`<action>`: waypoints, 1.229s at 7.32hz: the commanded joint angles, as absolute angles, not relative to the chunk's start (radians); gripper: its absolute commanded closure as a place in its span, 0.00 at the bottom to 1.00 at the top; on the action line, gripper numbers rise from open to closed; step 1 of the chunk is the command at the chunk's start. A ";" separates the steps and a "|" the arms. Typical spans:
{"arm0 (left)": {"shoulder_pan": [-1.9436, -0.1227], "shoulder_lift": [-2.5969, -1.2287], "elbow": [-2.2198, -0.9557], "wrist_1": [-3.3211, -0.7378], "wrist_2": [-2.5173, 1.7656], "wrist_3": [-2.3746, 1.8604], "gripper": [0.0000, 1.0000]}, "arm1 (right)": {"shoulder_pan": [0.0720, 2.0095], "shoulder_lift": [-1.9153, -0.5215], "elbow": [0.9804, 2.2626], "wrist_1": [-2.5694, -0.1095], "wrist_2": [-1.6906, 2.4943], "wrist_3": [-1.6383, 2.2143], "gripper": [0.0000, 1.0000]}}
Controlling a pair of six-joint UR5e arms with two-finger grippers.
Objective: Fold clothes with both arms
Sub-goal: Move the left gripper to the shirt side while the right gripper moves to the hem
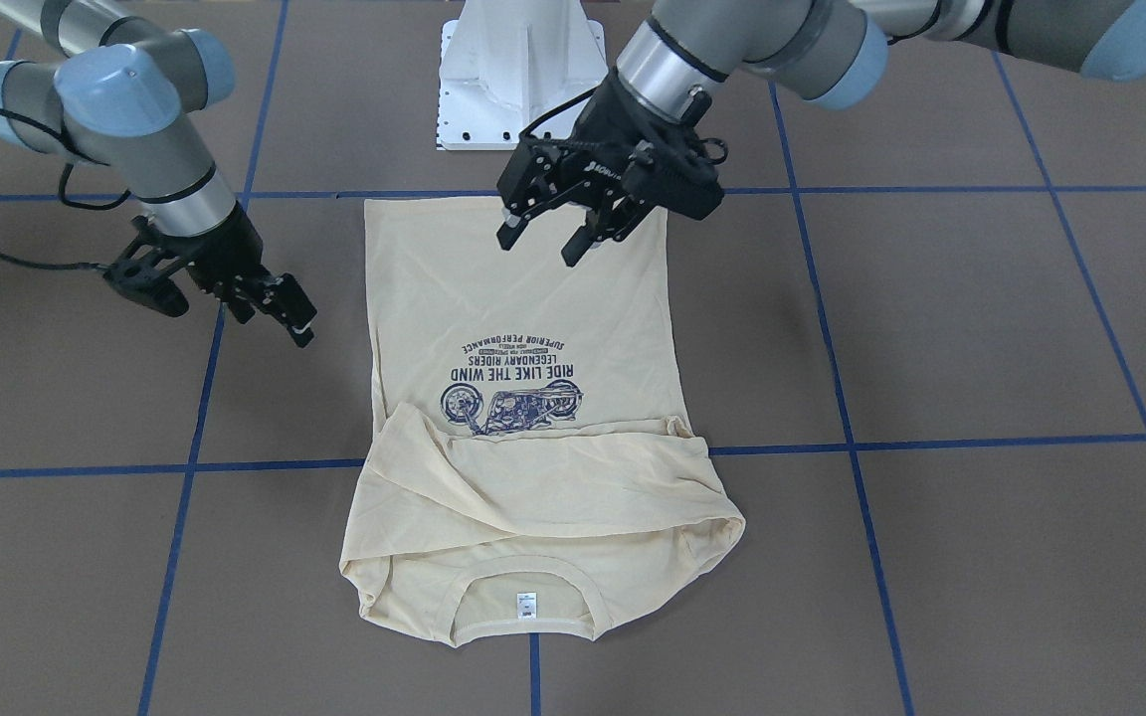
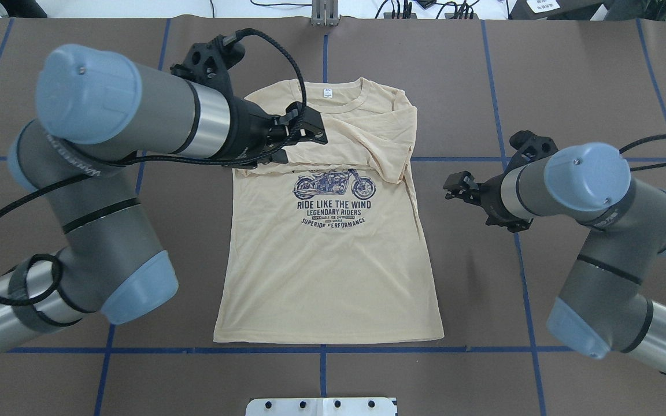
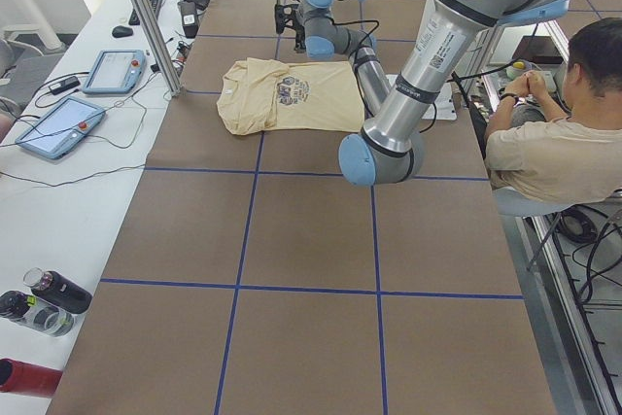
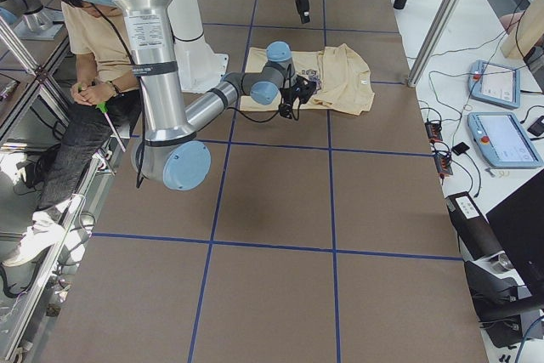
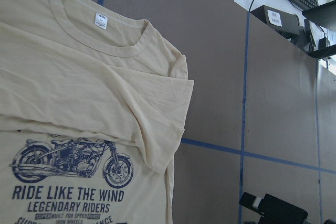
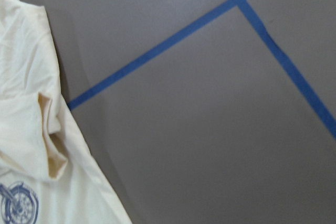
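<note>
Lying under left tool [image 1: 539, 249]: T-shirt [image 1: 533, 477]

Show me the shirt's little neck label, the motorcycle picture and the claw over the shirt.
neck label [image 2: 328, 91]: overhead view, middle of the white tag.
motorcycle picture [image 2: 335, 185]: overhead view, the bike's body.
left gripper [image 1: 540, 245]: front-facing view, midway between its open fingertips.

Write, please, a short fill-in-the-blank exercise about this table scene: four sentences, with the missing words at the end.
1. The T-shirt lies flat with its print facing ___.
2. The left gripper hangs above the shirt with its jaws ___.
3. The tape lines on the table are ___ in colour.
4. Under the motorcycle print, the first line reads RIDE LIKE THE ___.
Missing words: up; open; blue; WIND.
</note>
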State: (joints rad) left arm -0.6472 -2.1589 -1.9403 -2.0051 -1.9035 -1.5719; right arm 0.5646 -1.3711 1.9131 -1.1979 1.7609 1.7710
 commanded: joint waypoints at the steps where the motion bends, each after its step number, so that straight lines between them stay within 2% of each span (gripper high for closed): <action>1: -0.660 -2.071 -2.075 -1.926 -1.921 -1.569 0.22 | 0.428 -1.406 1.992 -1.203 1.661 1.896 0.01; 4: -0.695 -2.051 -2.085 -1.858 -1.922 -1.546 0.22 | 0.381 -1.459 2.043 -1.203 1.672 1.978 0.01; 9: -0.690 -2.025 -2.065 -1.856 -1.921 -1.526 0.21 | 0.221 -1.525 2.043 -1.198 1.654 2.009 0.05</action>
